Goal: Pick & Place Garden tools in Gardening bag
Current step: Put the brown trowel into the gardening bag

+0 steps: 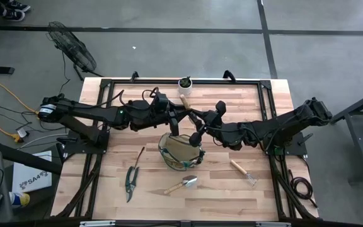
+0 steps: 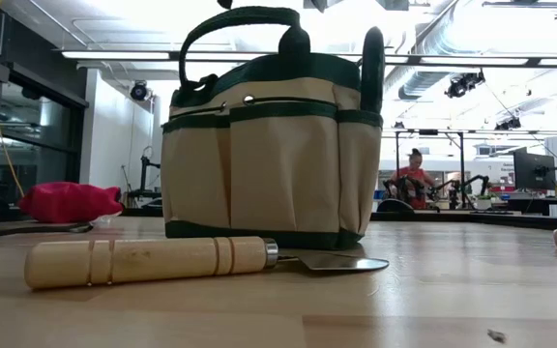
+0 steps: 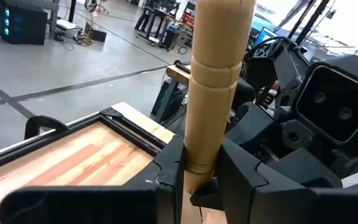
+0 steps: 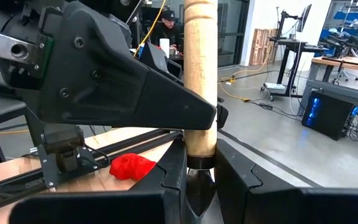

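The tool in hand is a garden tool with a pale, turned wooden handle [image 3: 213,93]. It is held upright in the air over the middle of the worktop [image 1: 257,195], between the round tan fabric gardening bag with dark green trim [image 1: 180,151] and the edge where the small white pot [image 1: 185,82] stands.

Both claws are on it. The left claw [image 3: 197,180] is pressed against the handle's lower turned section. The right claw [image 4: 199,168] pinches it at the dark collar where wood meets metal. The working end is hidden, so I cannot tell which kind of tool it is.

It looks light and stiff. The smooth round wood could twist or slide in a pinch, so a hold on the grooved part or at the collar seems safest.

The bag is soft-walled with an open top, and may give if the tool snags its rim or handles.
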### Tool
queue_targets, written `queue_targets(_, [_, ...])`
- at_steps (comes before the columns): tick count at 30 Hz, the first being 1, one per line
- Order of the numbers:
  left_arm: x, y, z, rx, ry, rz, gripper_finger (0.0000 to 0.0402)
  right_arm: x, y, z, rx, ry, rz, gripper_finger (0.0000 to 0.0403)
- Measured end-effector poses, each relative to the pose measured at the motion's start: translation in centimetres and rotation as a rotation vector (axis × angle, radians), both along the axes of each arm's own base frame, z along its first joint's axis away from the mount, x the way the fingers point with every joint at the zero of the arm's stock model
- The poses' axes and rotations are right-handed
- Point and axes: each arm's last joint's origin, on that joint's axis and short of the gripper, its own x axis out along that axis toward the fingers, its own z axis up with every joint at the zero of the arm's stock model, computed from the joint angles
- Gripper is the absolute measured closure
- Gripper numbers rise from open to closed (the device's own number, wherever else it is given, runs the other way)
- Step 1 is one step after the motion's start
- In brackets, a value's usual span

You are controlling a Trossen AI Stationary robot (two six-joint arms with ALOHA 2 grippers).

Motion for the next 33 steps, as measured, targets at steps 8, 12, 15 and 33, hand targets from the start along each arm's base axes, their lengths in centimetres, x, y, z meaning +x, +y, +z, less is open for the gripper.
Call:
queue_targets(8, [-0.1,0.0,0.0,0.004,0.009,-0.006,0.0339,0.0,0.1,-0.1,0.001,0.01,0.031,0.0361])
queue_targets(12, [-0.1,0.0,-0.1,0.055,0.03,-0.012,0.0339,0.0,0.1,-0.3,-0.003,0.035,0.057,0.0347])
queue_targets(15, [0.0,-0.2,-0.3,0.086,0.052,-0.054,0.0339,0.0,0.5,-0.5,-0.009,0.065,0.092,0.0294])
queue_targets(33, [-0.7,-0.3,0.0,0.219,0.123,-0.157,0.0339,-2.2,2.5,0.0,0.15,0.07,0.272,0.0175])
